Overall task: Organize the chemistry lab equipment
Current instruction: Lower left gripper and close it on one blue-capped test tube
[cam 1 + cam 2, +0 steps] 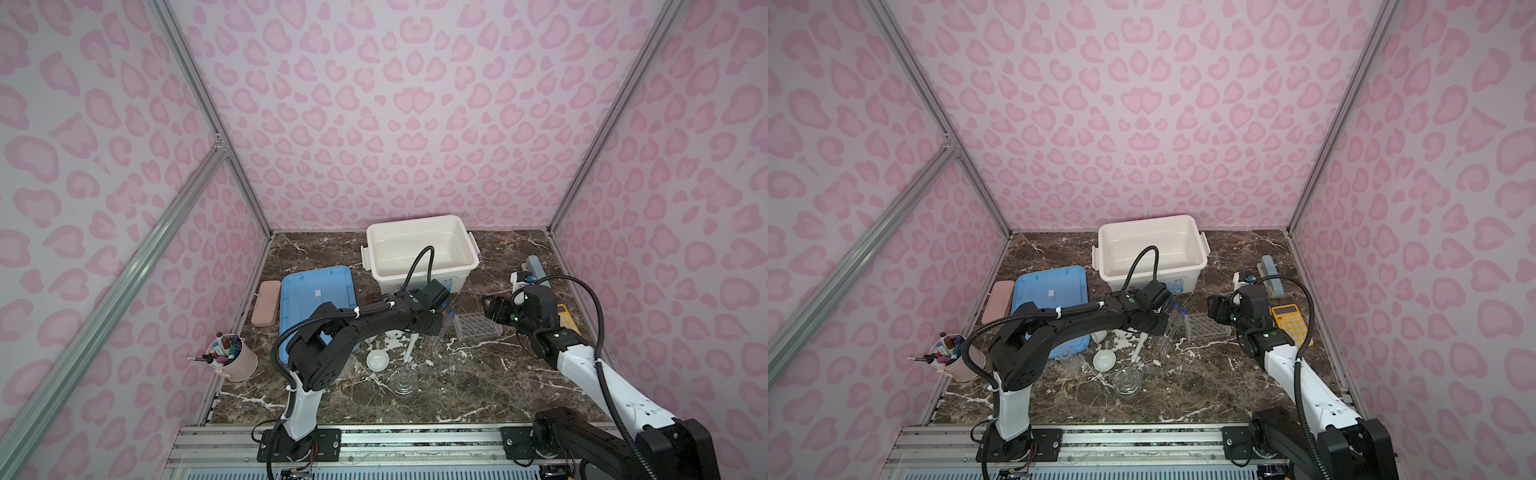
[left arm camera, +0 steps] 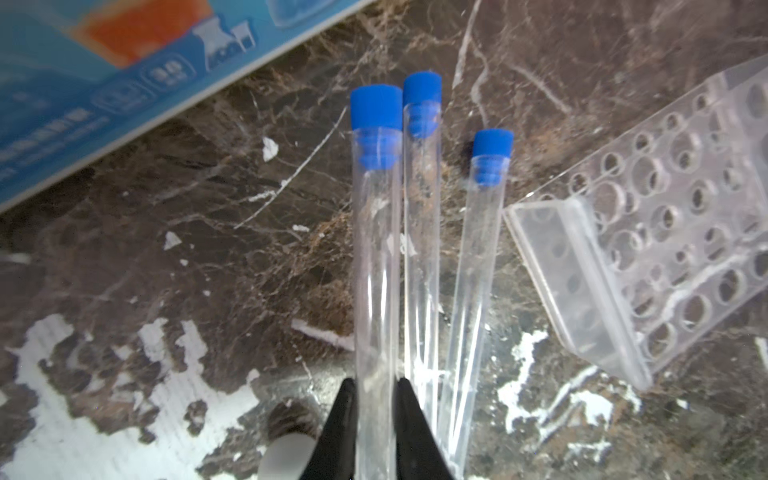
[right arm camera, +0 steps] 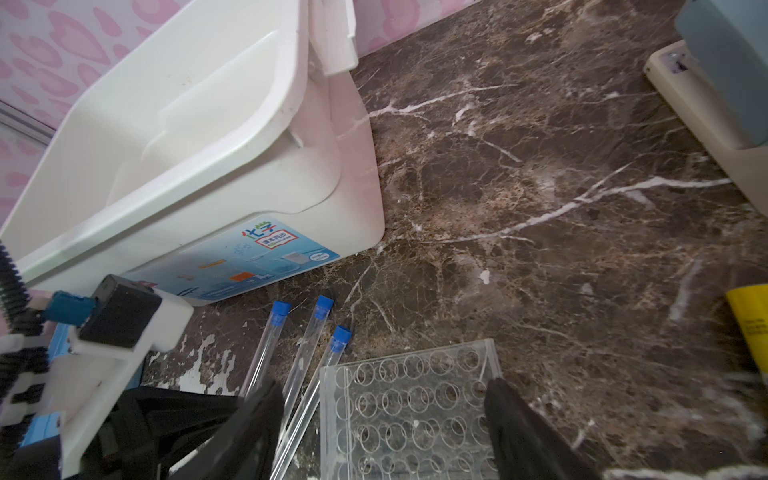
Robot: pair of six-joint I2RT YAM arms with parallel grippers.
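The left claw (image 2: 376, 395) was pinched shut on one blue-capped test tube (image 2: 376, 249), with two more tubes (image 2: 422, 249) close beside it over the marble table (image 2: 208, 270). The clear plastic rack (image 1: 478, 326) stood just right of them, mid-frame in both top views, with the right claw (image 3: 382, 386) spread wide above it, holding nothing

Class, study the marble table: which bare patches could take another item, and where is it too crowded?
Free: the front strip of table between beaker and rail; the stretch from tub to calculator; the back left corner behind the blue lid. Crowded: the middle, around tubes, rack, pestle and dish.
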